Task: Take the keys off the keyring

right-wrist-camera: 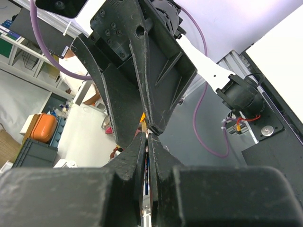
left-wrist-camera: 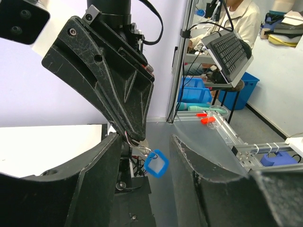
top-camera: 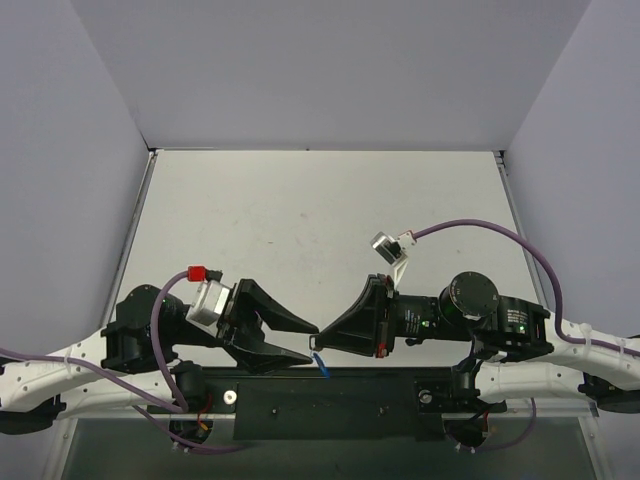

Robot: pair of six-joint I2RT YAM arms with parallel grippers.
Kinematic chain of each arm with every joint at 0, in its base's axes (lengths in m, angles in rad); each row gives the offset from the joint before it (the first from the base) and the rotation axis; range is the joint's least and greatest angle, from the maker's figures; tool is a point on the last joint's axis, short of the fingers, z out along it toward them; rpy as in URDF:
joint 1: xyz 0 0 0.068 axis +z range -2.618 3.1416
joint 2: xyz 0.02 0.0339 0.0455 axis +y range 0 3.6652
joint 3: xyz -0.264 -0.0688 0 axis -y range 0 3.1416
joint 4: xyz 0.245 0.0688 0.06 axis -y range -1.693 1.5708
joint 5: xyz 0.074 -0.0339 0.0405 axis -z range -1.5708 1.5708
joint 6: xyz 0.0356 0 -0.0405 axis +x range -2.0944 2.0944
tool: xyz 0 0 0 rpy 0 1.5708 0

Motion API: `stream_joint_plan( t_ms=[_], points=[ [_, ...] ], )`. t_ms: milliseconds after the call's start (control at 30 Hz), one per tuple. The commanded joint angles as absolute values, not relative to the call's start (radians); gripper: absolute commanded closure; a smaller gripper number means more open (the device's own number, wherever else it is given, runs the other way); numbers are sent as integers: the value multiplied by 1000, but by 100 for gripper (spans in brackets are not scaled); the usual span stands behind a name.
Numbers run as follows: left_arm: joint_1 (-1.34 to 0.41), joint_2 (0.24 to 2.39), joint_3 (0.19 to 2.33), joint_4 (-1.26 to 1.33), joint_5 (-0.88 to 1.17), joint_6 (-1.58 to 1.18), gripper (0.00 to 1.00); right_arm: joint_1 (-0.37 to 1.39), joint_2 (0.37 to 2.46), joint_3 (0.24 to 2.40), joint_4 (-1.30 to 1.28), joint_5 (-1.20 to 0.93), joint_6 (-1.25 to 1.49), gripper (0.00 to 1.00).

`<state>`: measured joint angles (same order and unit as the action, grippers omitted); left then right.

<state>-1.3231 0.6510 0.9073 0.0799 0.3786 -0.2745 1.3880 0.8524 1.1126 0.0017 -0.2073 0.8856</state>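
Blue plastic marks the spot: the tag (left-wrist-camera: 156, 163) dangles straight down from the thin wire of the keyring (left-wrist-camera: 143, 150), which I hold in the air over the middle of the near edge of the desk (top-camera: 300, 220). My right gripper (left-wrist-camera: 134, 138) has its fingers pressed together on the top of that keyring. I cannot tell whether a key is pinched there too, as the fingers hide it. My left gripper (top-camera: 311, 342) faces it tip to tip with its fingers apart and nothing in them. The keyring sits just ahead of that gap, and its long axis runs downward across my line of approach. I judge the left gripper to be the free, nearer one for the pull.
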Motion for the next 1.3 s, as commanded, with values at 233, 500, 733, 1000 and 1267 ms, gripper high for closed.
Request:
stream_joint_plan(
  t_ms=[233, 500, 733, 1000, 1267],
  points=[
    [-1356, 678, 923, 97, 422, -271, 53, 1382, 834, 1154, 84, -207, 868, 100],
    [-1377, 690, 913, 104, 459, -305, 56, 1374, 819, 1166, 55, -186, 850, 100],
    [-1402, 687, 905, 124, 440, -311, 59, 1367, 804, 1163, 28, -158, 844, 100],
    [-1416, 699, 911, 121, 419, -304, 60, 1364, 804, 1160, 20, -156, 844, 100],
    [-1417, 693, 910, 103, 374, -293, 63, 1364, 799, 1158, 18, -156, 844, 100]
  ],
)
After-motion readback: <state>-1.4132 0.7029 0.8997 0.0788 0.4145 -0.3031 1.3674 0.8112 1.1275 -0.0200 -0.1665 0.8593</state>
